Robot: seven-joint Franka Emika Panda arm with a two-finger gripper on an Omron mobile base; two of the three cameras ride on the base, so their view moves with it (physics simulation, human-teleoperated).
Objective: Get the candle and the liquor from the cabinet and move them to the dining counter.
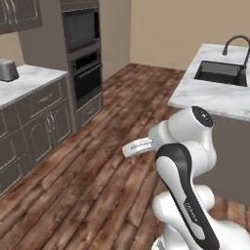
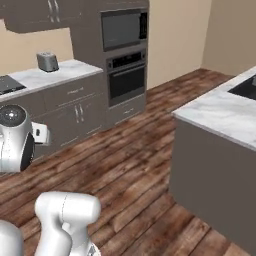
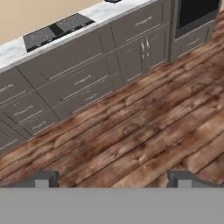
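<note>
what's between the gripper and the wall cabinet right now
Nothing is held: the gripper is open over bare wood floor, facing the low cupboards. The wall cabinet hangs above the worktop, doors shut, so those doors stand in the way.

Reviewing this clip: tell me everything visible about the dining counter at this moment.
The dining counter is a white, grey-veined marble top on a plain grey-brown base, standing on the wooden floor to the right of the robot arm. A black rectangular sink is sunk into it, with a dark gooseneck tap arching behind the basin. The visible surface carries nothing else. The right base view shows its near corner and tall side panel. Nothing touches it.
</note>
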